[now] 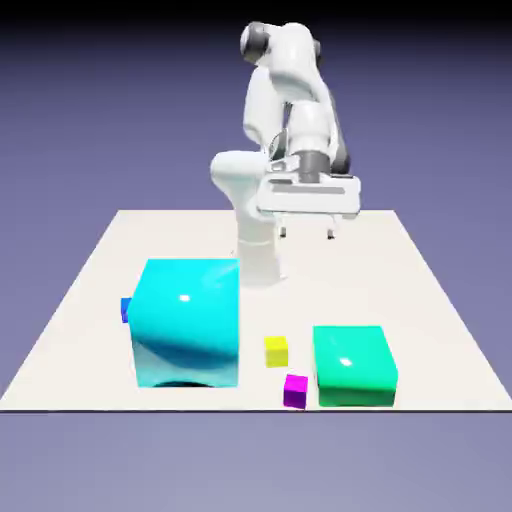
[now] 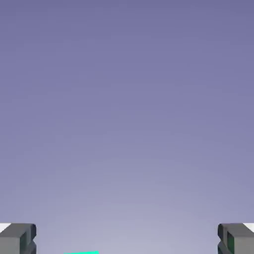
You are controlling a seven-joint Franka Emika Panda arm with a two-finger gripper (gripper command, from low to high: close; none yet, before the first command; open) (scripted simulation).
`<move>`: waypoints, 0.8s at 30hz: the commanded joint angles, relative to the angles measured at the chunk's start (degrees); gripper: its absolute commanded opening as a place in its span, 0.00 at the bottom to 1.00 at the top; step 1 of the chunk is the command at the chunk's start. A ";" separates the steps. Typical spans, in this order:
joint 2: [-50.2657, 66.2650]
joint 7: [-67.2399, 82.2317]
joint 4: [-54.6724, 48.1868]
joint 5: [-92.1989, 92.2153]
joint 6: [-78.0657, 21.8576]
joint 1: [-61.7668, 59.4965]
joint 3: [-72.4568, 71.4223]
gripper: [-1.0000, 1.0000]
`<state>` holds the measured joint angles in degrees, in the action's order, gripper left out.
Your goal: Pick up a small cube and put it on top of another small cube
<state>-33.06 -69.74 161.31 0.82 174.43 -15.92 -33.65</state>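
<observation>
Tool [image 1: 307, 236] hanging wide open and empty, high over the table's [image 1: 90, 310] far half. Magenta cube [image 1: 295, 390] well apart from it, at the near edge, just beside the green block [image 1: 355, 365].

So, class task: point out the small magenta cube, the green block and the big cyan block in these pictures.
small magenta cube [image 1: 295, 391]: exterior view, its front face.
green block [image 1: 354, 366]: exterior view, middle of its top and front.
big cyan block [image 1: 187, 322]: exterior view, middle of its front face.

green block [image 1: 354, 366] crowds magenta cube [image 1: 295, 390]; its other sides open.
</observation>
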 commanded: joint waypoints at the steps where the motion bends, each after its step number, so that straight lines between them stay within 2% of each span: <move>1: -0.02 -1.69 0.02 0.05 0.03 -1.03 -2.08 0.50; 24: -0.59 -40.41 0.46 1.22 0.63 -24.59 -49.84 0.50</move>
<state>-33.65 -110.15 161.76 2.03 175.06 -40.51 -83.49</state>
